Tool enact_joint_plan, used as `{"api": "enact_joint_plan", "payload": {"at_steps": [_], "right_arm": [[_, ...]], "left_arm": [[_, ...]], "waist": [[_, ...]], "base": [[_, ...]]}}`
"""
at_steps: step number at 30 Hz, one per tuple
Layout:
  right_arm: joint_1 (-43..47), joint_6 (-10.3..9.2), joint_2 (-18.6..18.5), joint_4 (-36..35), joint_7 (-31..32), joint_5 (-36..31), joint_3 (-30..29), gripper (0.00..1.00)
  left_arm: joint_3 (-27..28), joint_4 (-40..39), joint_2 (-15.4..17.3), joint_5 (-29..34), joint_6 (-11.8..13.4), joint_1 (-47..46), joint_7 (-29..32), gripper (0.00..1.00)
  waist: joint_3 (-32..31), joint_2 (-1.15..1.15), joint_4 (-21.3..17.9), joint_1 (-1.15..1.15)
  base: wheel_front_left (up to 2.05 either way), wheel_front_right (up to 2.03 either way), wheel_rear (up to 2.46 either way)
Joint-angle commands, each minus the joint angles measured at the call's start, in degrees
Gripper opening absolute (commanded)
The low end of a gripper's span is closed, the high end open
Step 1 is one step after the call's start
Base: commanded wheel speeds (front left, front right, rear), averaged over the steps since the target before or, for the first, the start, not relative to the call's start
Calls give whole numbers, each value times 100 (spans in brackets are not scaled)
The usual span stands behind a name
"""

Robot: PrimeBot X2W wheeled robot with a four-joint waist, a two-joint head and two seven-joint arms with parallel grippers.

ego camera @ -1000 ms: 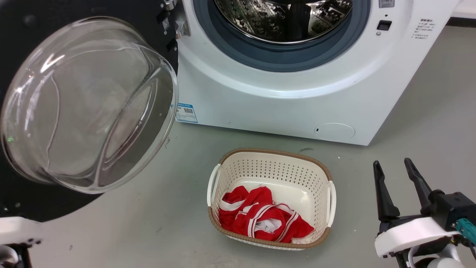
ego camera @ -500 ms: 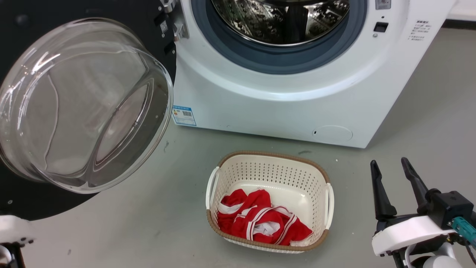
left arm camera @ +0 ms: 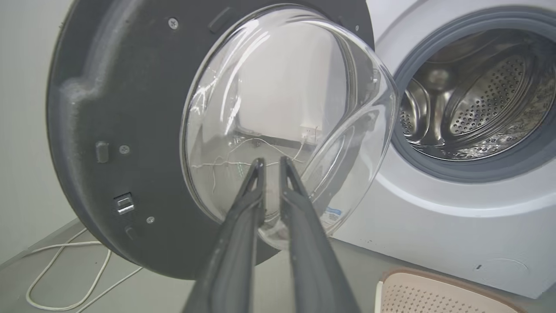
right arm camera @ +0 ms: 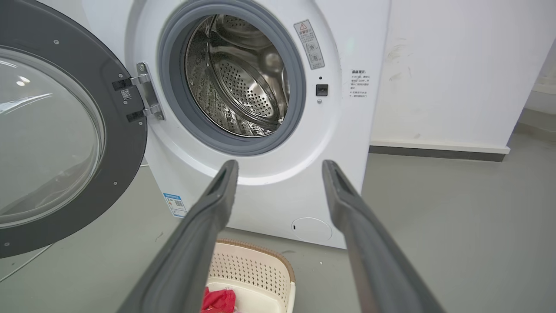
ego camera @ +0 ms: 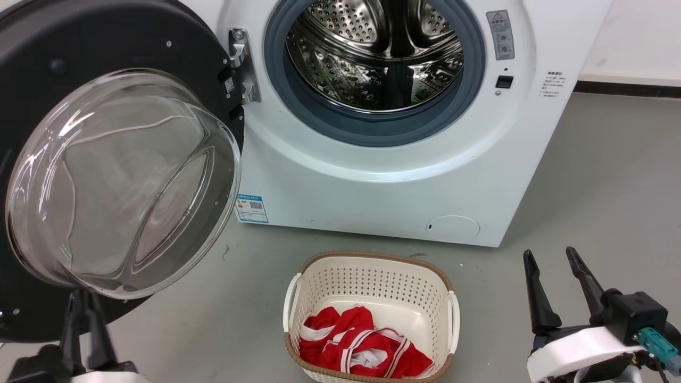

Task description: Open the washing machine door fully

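Black washing machine door (ego camera: 32, 64) unmoved, wide open

right gripper (ego camera: 553, 261): two long dark tapered fingers (ego camera: 536, 295), matte, pointed at the tips; black block-shaped housing at the base; glossy white curved shell under it; small teal connector with a thin cable on the outer side. left gripper (ego camera: 84, 306): two slim dark fingers (left arm camera: 243, 217), white shell edge below.

Washing machine door (ego camera: 32, 80): glossy black disc, clear glass bowl centre, swung wide open, hinged left of drum.
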Motion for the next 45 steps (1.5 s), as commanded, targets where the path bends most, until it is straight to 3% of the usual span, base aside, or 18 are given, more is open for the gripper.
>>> {"api": "enact_joint_plan", "payload": {"at_steps": [1, 17, 25, 45], "right_arm": [[63, -4, 10, -30, -11, 5, 9, 100], [38, -3, 11, -214, 50, -218, -100, 100], [61, -4, 11, -317, 92, -307, -171, 100], [26, -4, 10, -156, 61, -262, -89, 100]], "left_arm": [[-105, -14, -69, 71, -59, 49, -12, 100], [-855, 267, -488, 662, -602, -935, -13, 100], [-829, 294, -684, 907, -743, -1311, -13, 100], [-620, 292, -1093, 1513, -972, -942, -13, 100]], "waist": [[-51, 0, -52, 0], [-155, 0, -593, 0], [-133, 0, -787, 0], [-169, 0, -809, 0]], "base": [[0, 0, 0], [0, 0, 0], [0, 0, 0], [0, 0, 0]]}}
